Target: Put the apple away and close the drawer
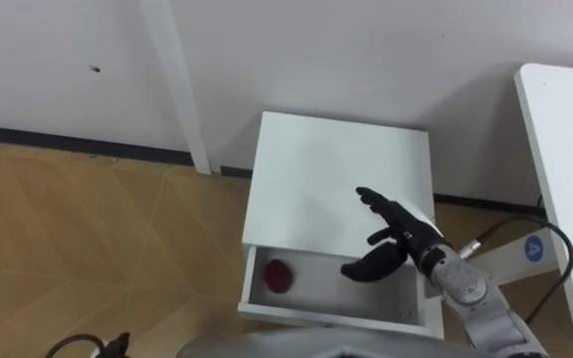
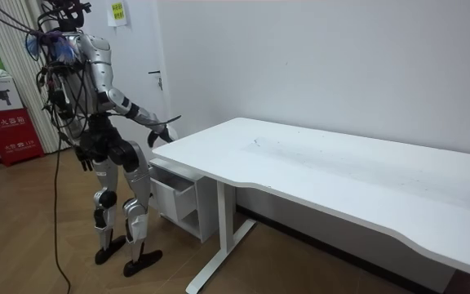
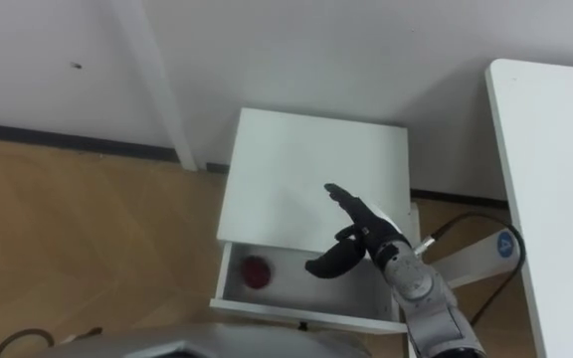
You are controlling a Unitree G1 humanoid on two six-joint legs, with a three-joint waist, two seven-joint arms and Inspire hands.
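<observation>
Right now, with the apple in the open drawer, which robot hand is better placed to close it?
Right. The right robot hand hangs open over the open drawer, by its right side; the apple lies inside at the left. A push on the drawer front would probably be a short move.

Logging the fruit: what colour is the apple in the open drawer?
The apple is dark red; left eye view shows it best.

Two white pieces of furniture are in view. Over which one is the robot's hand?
Over the small cabinet, whose open drawer holds the apple. The right hand hangs open there; the desk stands apart at its right.
</observation>
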